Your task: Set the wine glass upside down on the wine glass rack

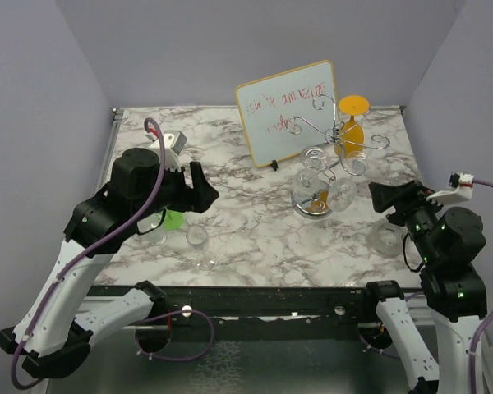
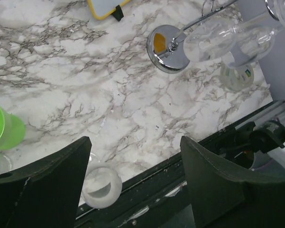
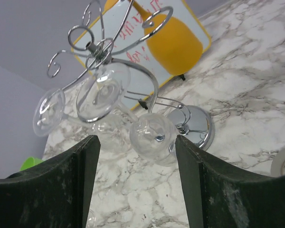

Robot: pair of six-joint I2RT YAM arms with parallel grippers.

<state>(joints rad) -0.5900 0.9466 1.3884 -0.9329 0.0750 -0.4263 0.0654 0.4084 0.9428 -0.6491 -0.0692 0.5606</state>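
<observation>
Grey-veined white marble desk [image 1: 255,234], shiny silver rack [image 2: 167,61], orange glass [image 1: 351,131], lime-green glass [image 1: 173,219], yellow-edged whiteboard [image 1: 283,123] scrawled in red.

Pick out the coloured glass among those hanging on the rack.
The orange wine glass, hanging upside down on the rack's far side; the other hung glasses are clear.

Right gripper [image 3: 135,140]: dark fingers stood wide apart, nothing between them.
Wine glass rack [image 3: 198,124]: stood upright on the marble table [image 3: 256,71].
Clear glasses [image 3: 100,92]: hung from its curled arms.
Yellow glass [image 3: 173,42]: hung on the far side.
Whiteboard [image 3: 128,35]: stood behind the rack, with red writing.
</observation>
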